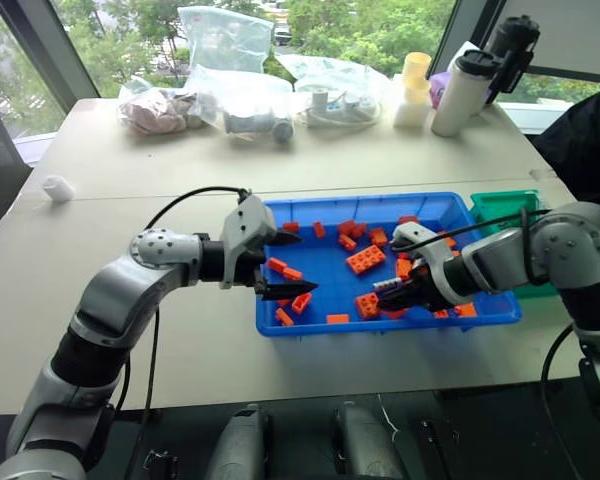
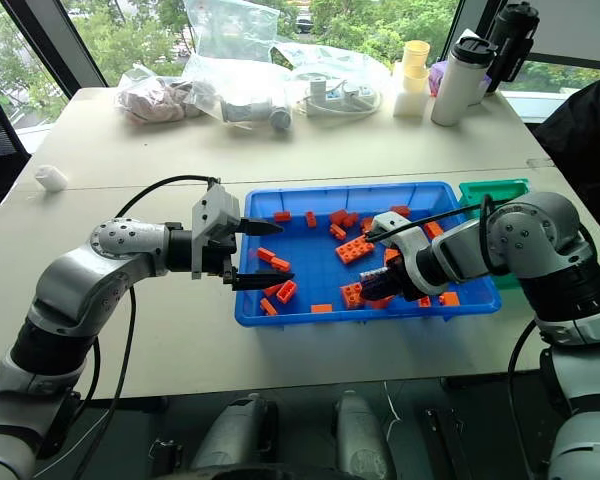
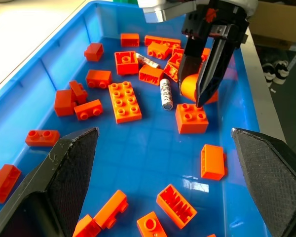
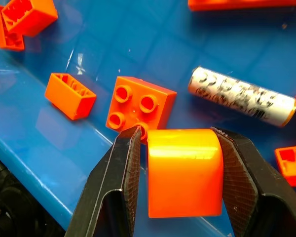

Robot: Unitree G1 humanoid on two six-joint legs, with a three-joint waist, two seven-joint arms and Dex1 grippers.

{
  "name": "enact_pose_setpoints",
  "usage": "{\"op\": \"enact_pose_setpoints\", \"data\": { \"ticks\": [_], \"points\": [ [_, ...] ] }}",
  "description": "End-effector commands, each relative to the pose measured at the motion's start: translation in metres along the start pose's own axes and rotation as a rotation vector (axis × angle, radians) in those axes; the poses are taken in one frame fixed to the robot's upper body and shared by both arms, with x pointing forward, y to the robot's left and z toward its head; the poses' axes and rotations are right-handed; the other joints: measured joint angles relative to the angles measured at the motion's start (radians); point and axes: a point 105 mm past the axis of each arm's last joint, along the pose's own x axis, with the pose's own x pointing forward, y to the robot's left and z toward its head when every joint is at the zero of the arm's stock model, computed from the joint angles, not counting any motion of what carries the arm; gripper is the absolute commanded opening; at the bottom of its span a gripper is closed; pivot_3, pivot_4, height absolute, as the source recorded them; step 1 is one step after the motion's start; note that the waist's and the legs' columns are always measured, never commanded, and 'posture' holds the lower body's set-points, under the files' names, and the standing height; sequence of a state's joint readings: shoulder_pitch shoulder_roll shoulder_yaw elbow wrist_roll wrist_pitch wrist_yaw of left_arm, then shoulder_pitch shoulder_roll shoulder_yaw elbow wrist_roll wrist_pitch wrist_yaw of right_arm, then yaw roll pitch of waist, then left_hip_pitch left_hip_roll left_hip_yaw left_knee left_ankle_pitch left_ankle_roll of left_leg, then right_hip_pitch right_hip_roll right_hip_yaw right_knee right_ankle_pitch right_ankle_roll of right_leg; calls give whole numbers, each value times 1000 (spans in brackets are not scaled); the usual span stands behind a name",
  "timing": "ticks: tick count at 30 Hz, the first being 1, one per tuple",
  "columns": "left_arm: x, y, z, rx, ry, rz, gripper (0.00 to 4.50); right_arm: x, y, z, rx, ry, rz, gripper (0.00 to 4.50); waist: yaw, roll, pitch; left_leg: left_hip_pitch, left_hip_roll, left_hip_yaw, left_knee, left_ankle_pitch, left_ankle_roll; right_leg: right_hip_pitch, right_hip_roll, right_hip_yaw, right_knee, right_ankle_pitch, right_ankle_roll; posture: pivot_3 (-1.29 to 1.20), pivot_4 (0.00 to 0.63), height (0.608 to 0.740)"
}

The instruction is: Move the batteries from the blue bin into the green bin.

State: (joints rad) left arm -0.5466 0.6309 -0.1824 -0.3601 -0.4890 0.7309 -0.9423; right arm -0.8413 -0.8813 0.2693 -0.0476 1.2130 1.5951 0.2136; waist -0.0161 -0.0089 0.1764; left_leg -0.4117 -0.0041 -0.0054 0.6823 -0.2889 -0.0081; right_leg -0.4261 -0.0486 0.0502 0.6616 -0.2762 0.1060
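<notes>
A: Where are we seeing a battery (image 4: 242, 96)?

B: It is lying flat in the blue bin (image 1: 310, 325), among orange bricks (image 3: 125, 101). We are judging it small, hard, smooth, likely to roll; gripping across its middle looks best.

A: And our grippers?

B: The right gripper (image 4: 180, 148) is clamping a rounded orange brick (image 4: 185, 173), not the battery just beside it. The left gripper (image 1: 285, 264) is hovering spread wide over the bin's left end. The green bin (image 1: 500, 205) is touching the blue one's right side, on a beige table (image 1: 160, 160) by windows.
</notes>
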Motion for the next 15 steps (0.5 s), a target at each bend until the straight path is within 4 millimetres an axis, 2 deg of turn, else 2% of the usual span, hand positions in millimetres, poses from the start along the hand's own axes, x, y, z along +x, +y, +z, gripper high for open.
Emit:
{"op": "enact_pose_setpoints", "data": {
  "ticks": [1,9,12,15],
  "points": [
    [-1,-1,9,38,-15,-3,4500,-17,15,55,-90,-229,39,2221,-6,0,0,0,0,0,0,0,0,0,0,0,0,0,0,0,150,740],
    [0,0,11,43,-11,-10,4500,9,28,84,-255,-387,55,2221,3,0,0,-1,0,0,0,0,0,-1,-1,0,0,0,0,0,150,740],
    [-1,-1,12,45,-9,-10,4500,13,29,80,-346,-392,54,3016,4,0,0,-1,-1,0,0,0,0,-1,-1,-1,0,0,0,0,150,740],
    [-4,-1,11,41,0,-5,4500,5,13,72,-478,-374,-38,4471,4,0,0,-1,-1,-1,0,0,0,-1,-1,-1,0,0,0,0,150,740]
  ]
}}
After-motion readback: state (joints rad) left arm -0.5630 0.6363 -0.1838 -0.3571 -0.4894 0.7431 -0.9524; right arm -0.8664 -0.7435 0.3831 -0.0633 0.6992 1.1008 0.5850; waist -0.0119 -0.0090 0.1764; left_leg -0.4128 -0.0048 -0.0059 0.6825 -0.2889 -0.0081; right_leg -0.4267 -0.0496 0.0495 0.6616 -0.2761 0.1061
